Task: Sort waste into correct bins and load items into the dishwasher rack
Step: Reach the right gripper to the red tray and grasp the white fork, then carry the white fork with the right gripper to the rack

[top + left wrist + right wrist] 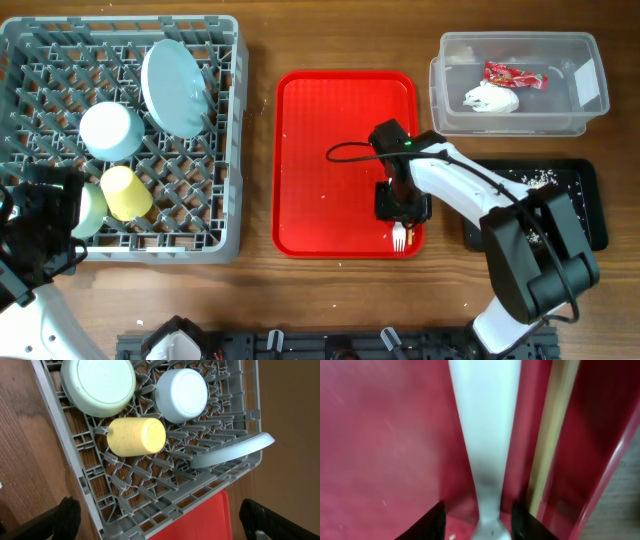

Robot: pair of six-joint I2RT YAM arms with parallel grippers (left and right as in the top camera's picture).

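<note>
My right gripper (pixel 402 208) (pixel 479 521) is open, low over the red tray (pixel 320 150), its fingers on either side of the white fork (pixel 400 238) (pixel 485 435). A wooden chopstick (pixel 551 445) lies just right of the fork. The grey rack (pixel 215 200) (pixel 75 455) holds the blue plate (pixel 175 85) (pixel 235 450), blue bowl (pixel 110 130) (pixel 182 395), yellow cup (pixel 127 192) (pixel 136 436) and green saucer-bowl (pixel 92 210) (pixel 102 385). My left gripper (pixel 45 228) (pixel 160 519) is open and empty over the rack's near left corner.
The clear tub (pixel 590 60) at the back right holds the red wrapper (pixel 515 76) and the white tissue (pixel 490 98). The black tray (pixel 590 215) to the right of my right arm holds whitish crumbs (pixel 535 180). The red tray's raised rim (pixel 615 460) is close on the right.
</note>
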